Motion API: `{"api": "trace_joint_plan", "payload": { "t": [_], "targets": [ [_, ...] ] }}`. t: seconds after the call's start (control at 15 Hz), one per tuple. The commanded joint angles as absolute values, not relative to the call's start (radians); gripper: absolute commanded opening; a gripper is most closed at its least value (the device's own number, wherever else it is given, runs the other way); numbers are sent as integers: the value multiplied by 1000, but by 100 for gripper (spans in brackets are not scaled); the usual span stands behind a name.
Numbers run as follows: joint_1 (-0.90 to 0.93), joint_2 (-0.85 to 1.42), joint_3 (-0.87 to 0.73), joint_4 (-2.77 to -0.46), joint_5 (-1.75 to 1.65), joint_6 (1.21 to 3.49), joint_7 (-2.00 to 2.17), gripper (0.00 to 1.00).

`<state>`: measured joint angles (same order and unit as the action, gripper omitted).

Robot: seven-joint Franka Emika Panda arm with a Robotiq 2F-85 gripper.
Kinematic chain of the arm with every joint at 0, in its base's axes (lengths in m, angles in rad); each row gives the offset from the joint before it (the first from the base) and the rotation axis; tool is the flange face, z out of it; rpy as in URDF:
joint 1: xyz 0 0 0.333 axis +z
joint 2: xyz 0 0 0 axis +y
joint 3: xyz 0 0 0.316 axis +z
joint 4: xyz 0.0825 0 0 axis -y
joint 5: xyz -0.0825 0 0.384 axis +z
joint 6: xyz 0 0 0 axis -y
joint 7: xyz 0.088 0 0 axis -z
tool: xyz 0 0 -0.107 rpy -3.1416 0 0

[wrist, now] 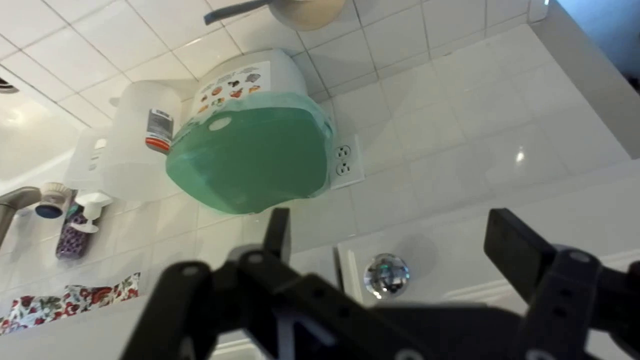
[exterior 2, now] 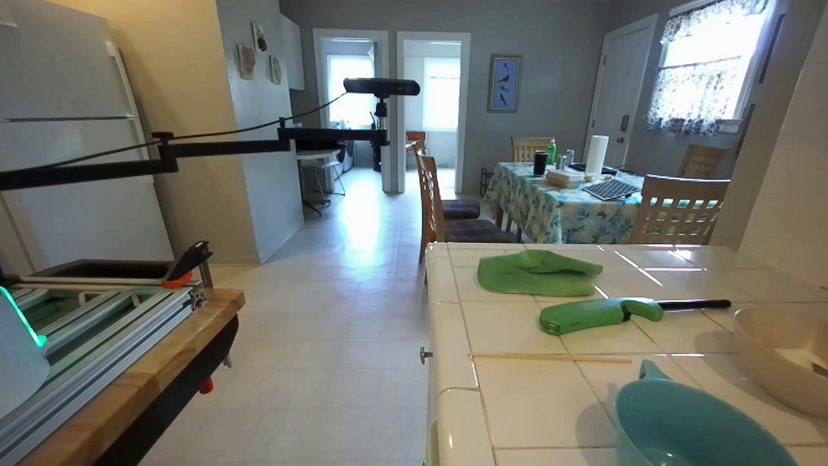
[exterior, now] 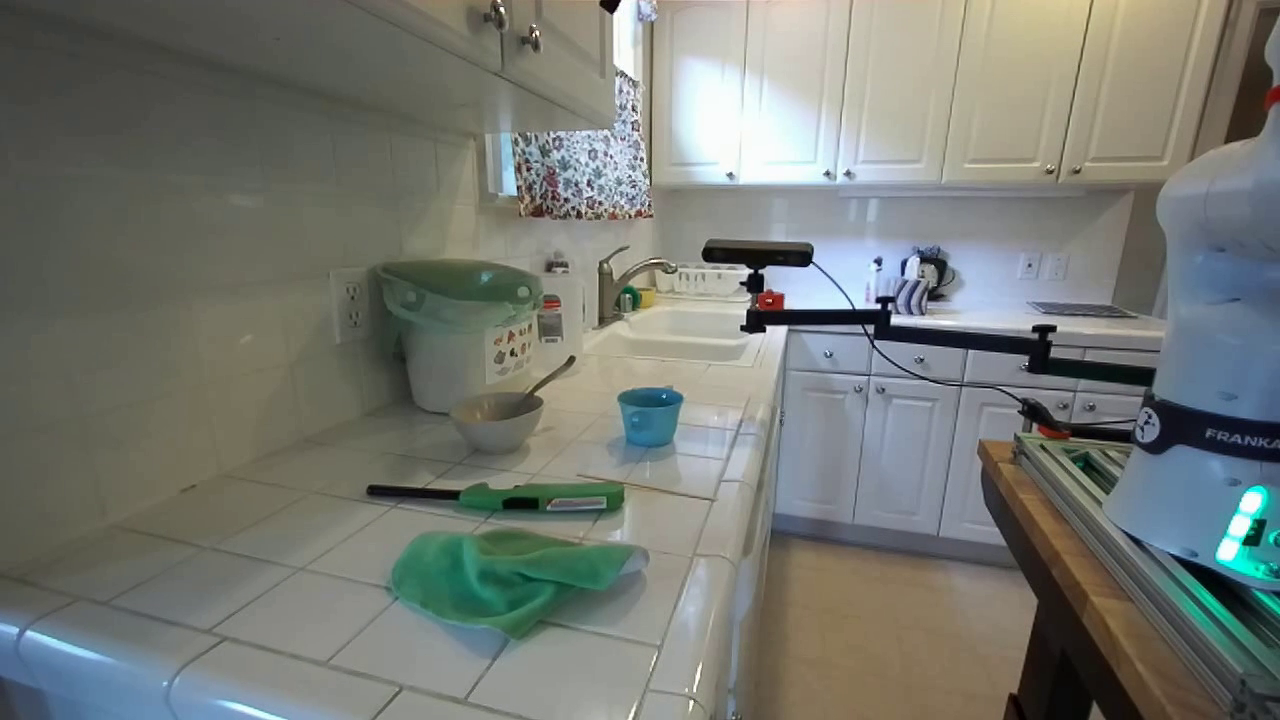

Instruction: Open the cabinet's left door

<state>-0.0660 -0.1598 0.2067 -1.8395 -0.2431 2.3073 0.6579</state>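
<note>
The white cabinet (exterior: 420, 72) hangs higher than the smooth, green-topped bin (exterior: 445, 352); its left door (exterior: 462, 18) looks closed. Only the wrist view shows the claw (wrist: 395, 240) well: spread apart, a shiny round knob (wrist: 386, 276) in its gap.

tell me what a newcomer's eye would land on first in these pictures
The bright green cloth and green utility lighter likely catch the eye first, lying close together on the tiled counter in both exterior views. In the wrist view, the green-lidded bin looms large beside a wall outlet, and lower in the picture the shiny round knob on the left door appears framed by the open end effector.
</note>
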Motion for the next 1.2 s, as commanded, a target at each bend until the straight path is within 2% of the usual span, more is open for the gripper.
{"api": "trace_joint_plan", "payload": {
  "t": [0.0, 0.47, 0.87, 1.13],
  "targets": [
    [-18, -114, 199, -1775, -247, 2323, 734, 100],
    [5, -55, 173, -1690, -286, 2302, 777, 100],
    [21, -67, 155, -1715, -267, 2326, 757, 100],
    [27, -74, 114, -1731, -35, 2417, 573, 100]
  ]
}}
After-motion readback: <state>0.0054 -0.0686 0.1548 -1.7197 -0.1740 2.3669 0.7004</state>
